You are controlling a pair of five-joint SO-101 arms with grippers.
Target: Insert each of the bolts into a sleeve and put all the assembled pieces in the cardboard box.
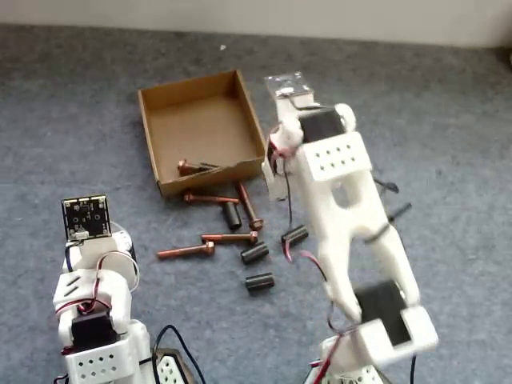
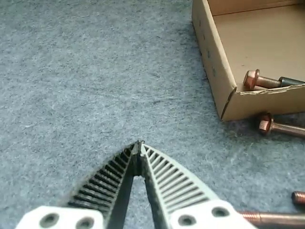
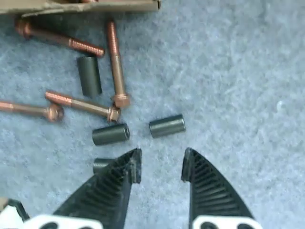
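The right gripper [image 3: 161, 164], fingers spread, hovered near a loose sleeve [image 3: 167, 126] on the carpet. The left gripper [image 2: 139, 146] had its fingers pressed together, apart from the cardboard box [image 2: 209, 57].

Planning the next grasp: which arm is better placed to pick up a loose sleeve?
Right. The right gripper hangs open just short of a sleeve, while the left gripper is shut over bare carpet, apart from the cardboard box.

Sleeve [image 3: 100, 165] half behind right gripper's left finger
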